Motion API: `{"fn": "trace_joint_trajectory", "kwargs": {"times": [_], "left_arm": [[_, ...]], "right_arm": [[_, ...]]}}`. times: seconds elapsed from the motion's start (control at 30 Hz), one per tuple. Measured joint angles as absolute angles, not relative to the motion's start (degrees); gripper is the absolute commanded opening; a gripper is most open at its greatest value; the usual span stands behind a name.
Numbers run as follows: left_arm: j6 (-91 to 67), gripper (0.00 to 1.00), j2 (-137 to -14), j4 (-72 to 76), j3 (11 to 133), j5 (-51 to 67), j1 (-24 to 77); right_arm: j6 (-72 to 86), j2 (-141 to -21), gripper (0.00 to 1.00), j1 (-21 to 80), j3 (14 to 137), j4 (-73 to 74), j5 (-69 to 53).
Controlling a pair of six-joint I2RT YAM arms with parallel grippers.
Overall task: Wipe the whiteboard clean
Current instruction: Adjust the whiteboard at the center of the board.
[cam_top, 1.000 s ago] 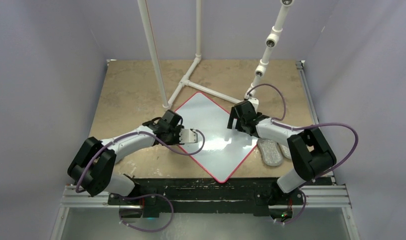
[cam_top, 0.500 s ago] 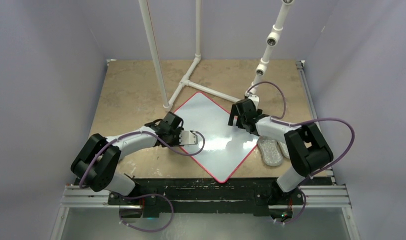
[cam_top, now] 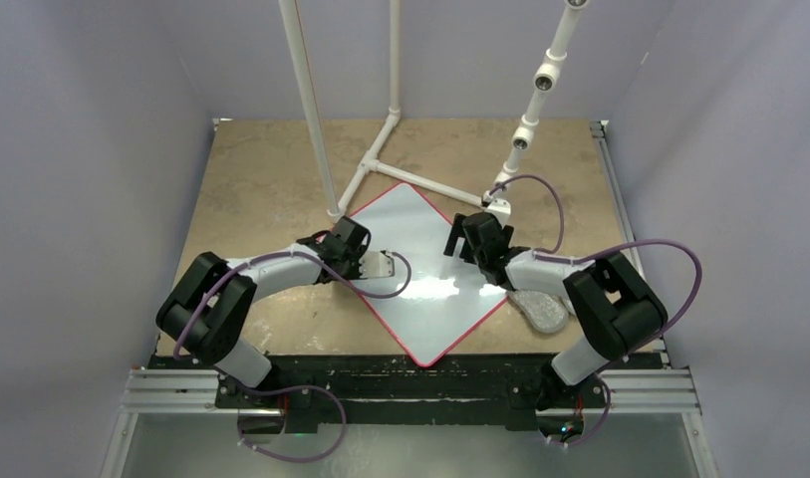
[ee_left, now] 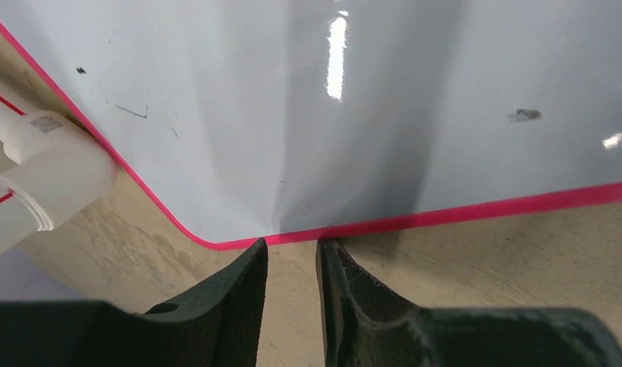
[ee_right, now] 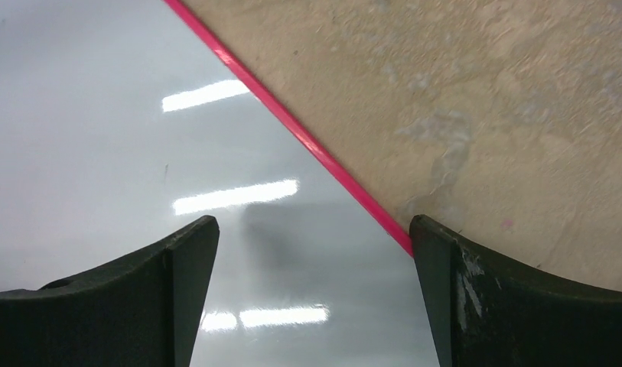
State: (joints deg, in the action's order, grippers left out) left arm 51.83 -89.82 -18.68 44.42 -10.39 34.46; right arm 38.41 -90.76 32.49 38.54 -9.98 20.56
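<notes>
Whiteboard (cam_top: 420,274): laid flat as a diamond at the centre of the table (cam_top: 261,169), one corner toward 12 o'clock; it is judged thin, stiff, light, slick, and likely to slide when wiped. Hold is best taken at the red border near 9 o'clock, where the left gripper (ee_left: 291,246) is placed, set to a narrow, empty slit. The right gripper (ee_right: 314,233) is spread wide, empty, over the 3 o'clock edge.
</notes>
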Motion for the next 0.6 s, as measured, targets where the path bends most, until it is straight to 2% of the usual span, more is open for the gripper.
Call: {"fn": "trace_joint_trajectory", "kwargs": {"times": [0.6], "left_arm": [[52.1,0.3,-90.8,-21.2,44.5,-16.8,33.3]], "right_arm": [[52.8,-79.0,0.93,47.3,31.7,-0.1,21.6]]}}
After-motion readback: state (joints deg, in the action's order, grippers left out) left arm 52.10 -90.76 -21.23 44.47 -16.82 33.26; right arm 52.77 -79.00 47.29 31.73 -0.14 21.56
